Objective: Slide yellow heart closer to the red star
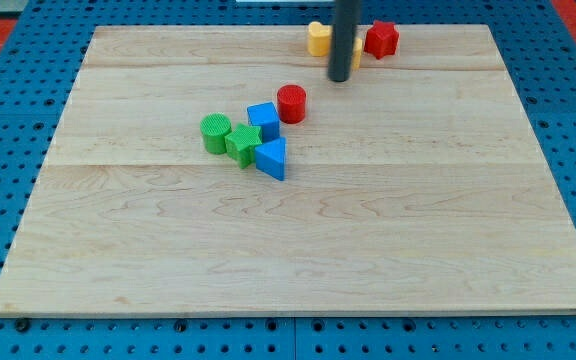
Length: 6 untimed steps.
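Observation:
The yellow heart lies near the board's top edge, partly hidden behind my rod. The red star lies just to its right, a small gap apart, with the rod crossing between them. My tip rests on the board just below the gap between them, slightly to the heart's lower right.
A cluster sits left of the board's centre: red cylinder, blue cube, green cylinder, green star and blue triangle. The wooden board lies on a blue pegboard.

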### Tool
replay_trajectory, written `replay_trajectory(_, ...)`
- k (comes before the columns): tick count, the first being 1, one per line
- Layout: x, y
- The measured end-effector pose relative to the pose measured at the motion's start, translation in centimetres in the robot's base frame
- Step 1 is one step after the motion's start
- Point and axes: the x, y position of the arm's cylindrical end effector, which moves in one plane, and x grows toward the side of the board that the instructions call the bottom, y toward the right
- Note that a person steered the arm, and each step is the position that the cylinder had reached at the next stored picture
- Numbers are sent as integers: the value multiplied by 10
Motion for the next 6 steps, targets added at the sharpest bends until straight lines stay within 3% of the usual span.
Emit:
replay_trajectory(1, -28, -96)
replay_trajectory(3, -79, 1)
replay_trajectory(5, -97, -7)
replay_trajectory(6, -84, 26)
